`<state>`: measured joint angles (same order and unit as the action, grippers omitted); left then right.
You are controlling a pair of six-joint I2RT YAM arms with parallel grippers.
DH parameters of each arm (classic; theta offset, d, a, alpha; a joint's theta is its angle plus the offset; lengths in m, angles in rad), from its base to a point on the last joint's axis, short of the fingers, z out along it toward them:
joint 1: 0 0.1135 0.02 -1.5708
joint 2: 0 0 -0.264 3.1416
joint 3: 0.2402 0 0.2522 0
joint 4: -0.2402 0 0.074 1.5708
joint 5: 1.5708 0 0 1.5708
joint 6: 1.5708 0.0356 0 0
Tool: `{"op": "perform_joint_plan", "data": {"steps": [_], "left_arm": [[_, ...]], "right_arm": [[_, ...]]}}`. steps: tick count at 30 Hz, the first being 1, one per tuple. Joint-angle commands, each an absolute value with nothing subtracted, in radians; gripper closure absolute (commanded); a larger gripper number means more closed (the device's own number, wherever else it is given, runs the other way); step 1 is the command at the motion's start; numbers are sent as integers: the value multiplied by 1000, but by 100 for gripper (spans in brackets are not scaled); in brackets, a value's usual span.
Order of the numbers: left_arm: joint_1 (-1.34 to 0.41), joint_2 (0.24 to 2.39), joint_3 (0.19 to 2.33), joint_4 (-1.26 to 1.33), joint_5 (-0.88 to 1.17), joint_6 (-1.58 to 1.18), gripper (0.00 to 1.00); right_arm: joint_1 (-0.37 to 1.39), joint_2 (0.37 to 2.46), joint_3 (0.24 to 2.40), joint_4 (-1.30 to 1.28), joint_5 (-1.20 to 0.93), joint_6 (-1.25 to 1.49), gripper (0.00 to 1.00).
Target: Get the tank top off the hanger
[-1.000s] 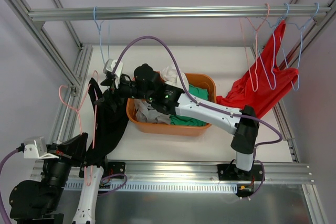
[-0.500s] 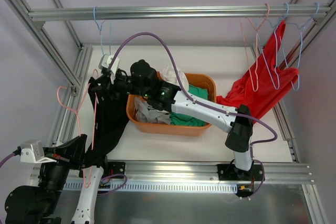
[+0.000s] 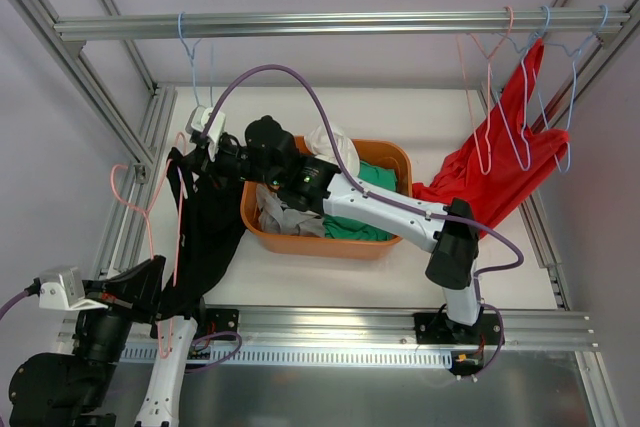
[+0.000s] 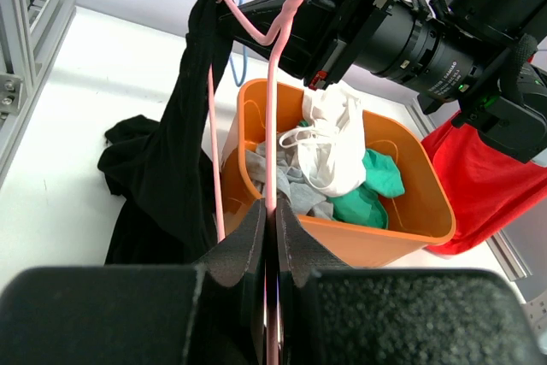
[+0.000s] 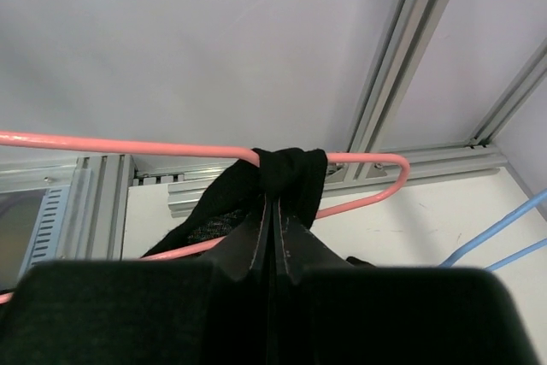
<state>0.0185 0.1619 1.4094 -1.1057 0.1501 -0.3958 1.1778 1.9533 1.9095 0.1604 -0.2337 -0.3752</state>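
Observation:
A black tank top (image 3: 210, 237) hangs on a pink hanger (image 3: 180, 232) at the left of the table. My left gripper (image 4: 272, 220) is shut on the hanger's pink wire (image 4: 272, 108), holding it from below. The right gripper (image 5: 273, 207) has reached across to the hanger's far end and is shut on the tank top's strap (image 5: 291, 173), which wraps over the pink bar (image 5: 128, 144). In the top view the right gripper (image 3: 192, 160) sits at the garment's upper corner. The rest of the tank top (image 4: 171, 177) droops onto the table.
An orange basket (image 3: 398, 153) of white, grey and green clothes stands just right of the tank top. A red garment (image 3: 500, 172) hangs on hangers at the far right. A blue hanger (image 3: 190, 47) dangles from the overhead rail (image 3: 330, 24). Frame posts line the left side.
The right gripper has moved a little left onto the tank top's strap and closed on it. The left gripper has kept its hold on the hanger, drawing slightly back.

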Motion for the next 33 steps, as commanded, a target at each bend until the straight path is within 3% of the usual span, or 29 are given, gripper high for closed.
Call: {"op": "perform_joint_plan", "data": {"steps": [1,6,17,26,33], "left_arm": [[11,156,1399,-1065,143,-367,100],[8,152,1381,-1061,170,-354,100],[3,163,1424,-1031,264,-315,100],[5,166,1465,-1020,252,-301,100],[17,154,1453,-909,111,-295,100]], "right_arm": [[1178,1922,1960,227,-151,-388,100],[1177,1943,1999,271,-19,-432,100],[1127,2036,2149,207,32,-479,100],[1114,2016,2134,169,11,-471,100],[1121,1915,2043,176,-159,-410,100]]}}
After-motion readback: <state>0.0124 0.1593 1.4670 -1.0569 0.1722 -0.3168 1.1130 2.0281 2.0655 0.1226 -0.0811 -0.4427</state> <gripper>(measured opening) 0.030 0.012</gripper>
